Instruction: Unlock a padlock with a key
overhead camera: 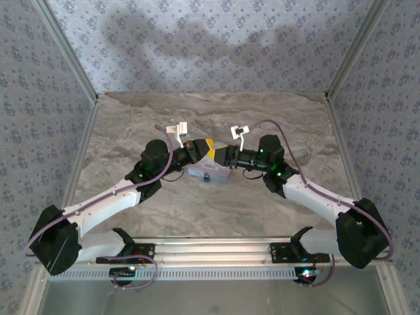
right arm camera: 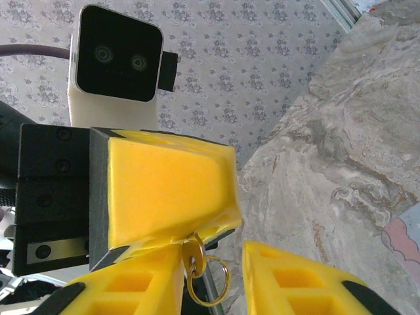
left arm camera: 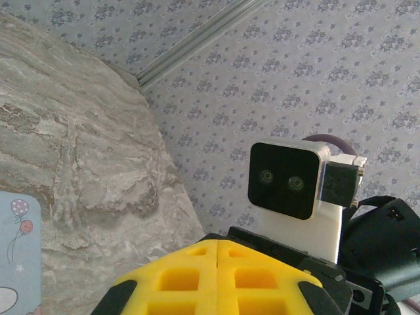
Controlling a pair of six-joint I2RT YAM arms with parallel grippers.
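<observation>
The left fingers are pressed together, closely facing the parted right fingers.

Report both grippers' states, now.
Left gripper: shut on the key.
Right gripper: open, fingers apart by the key.

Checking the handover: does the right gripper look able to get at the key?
Probably yes: the key hangs from the shut left gripper, already in the gap between the open fingers of the right gripper, and nothing sits between them.
</observation>
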